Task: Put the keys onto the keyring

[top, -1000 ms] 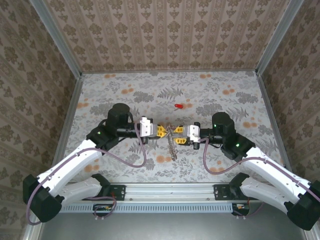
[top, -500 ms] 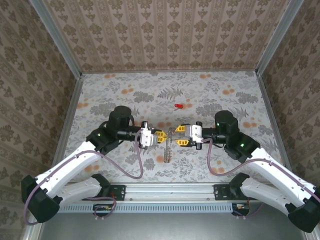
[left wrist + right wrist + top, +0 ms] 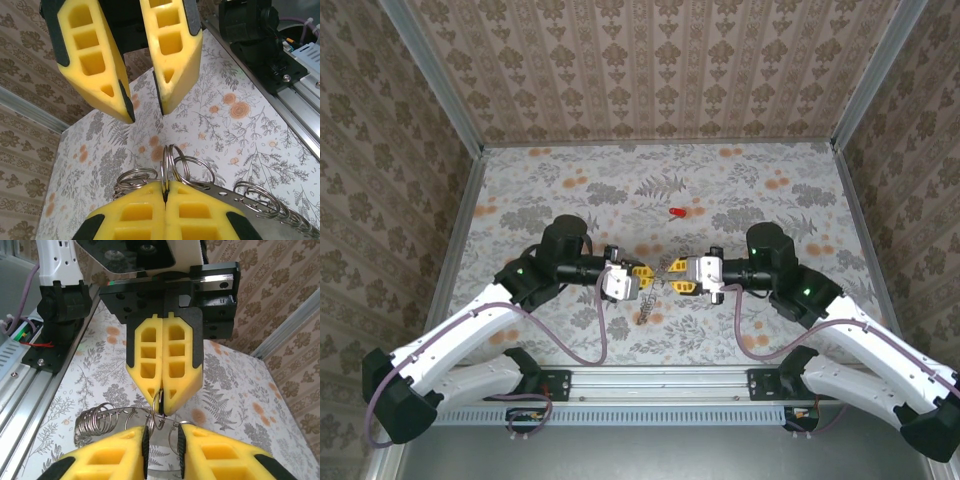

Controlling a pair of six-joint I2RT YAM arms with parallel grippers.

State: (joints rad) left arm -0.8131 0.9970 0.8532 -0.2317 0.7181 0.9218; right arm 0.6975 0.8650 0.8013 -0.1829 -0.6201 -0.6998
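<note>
One small red-headed key lies on the floral table beyond both grippers. The keyring is a metal strip carrying several steel split rings, and it hangs between the arms. My left gripper is shut on one upright ring, pinching it at the fingertips. My right gripper faces it with its jaws a little apart. In the right wrist view its fingers straddle the strip and two rings without pinching them. A coil of spare rings sticks out to the left.
The floral table is walled by patterned panels on three sides. An aluminium rail with both arm bases runs along the near edge. Mauve cables loop beside each arm.
The left gripper has shifted slightly toward the near rail with the keyring between the grippers. The right jaws widened, then narrowed. The dangling strip now hangs shorter under the left gripper.
</note>
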